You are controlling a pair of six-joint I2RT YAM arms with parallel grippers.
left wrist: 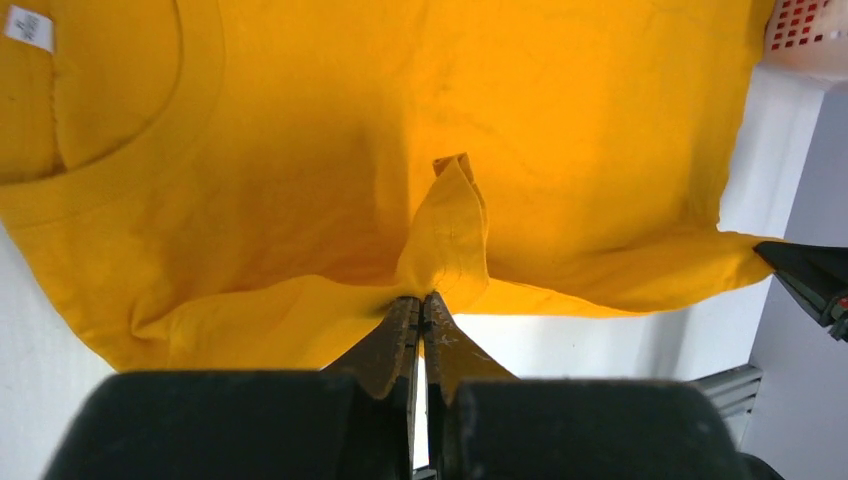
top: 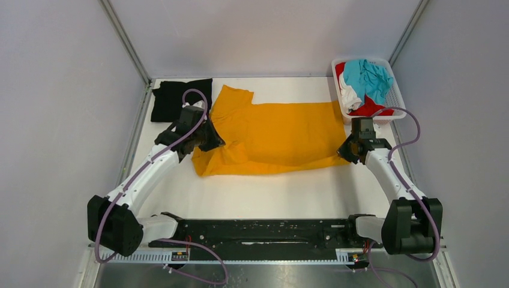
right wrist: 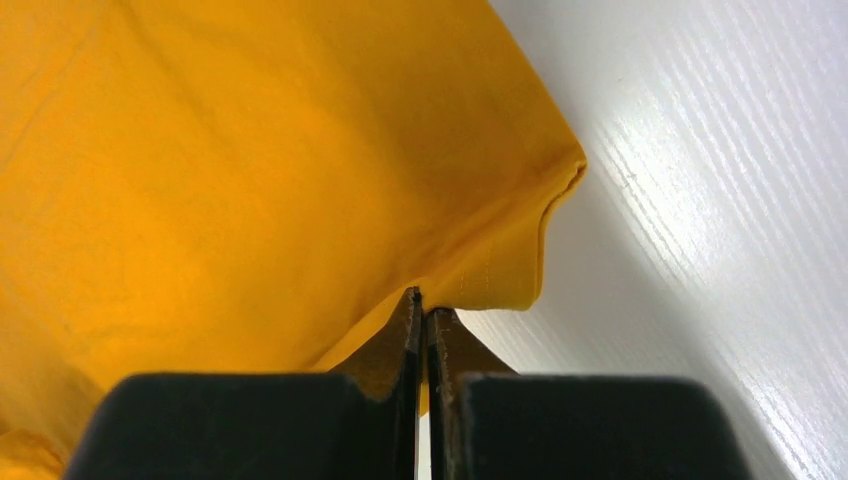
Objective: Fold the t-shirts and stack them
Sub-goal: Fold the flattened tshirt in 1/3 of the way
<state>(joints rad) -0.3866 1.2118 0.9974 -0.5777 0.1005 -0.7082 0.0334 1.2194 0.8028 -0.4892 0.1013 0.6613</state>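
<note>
Two arms reach forward from their bases, one to each near corner of the orange-yellow t-shirt [top: 276, 135], which lies spread across the middle of the white table [top: 270, 192] with its collar end to the left. The left arm extends diagonally, elbow low, and its wrist sits over the shirt's near-left part; the left gripper [top: 217, 143] has its jaws pressed together on a raised peak of the shirt's near edge, as the left wrist view confirms [left wrist: 420, 300]. The right arm bends upward at the elbow and drops to the shirt's near-right corner, where the right gripper [top: 347, 153] is clamped on the hem, jaws closed with cloth between them in the right wrist view [right wrist: 422, 300]. In the top view the left wrist covers the shirt's near-left sleeve area, so the lie of the cloth beneath it cannot be made out. The left wrist view cuts off most of the collar and shows a white label [left wrist: 28, 27] inside it; the right wrist view shows only the corner of the shirt [right wrist: 200, 150]. A black t-shirt [top: 171, 99] lies folded flat just beyond the orange-yellow shirt's far-left end; contact between them cannot be confirmed. A white slotted basket [top: 397, 96] stands just beyond the shirt's far-right corner. It holds a crumpled heap: a teal t-shirt [top: 375, 78] on top, a white t-shirt [top: 348, 96] at its left, and a red t-shirt [top: 367, 110] underneath, mostly hidden.
</note>
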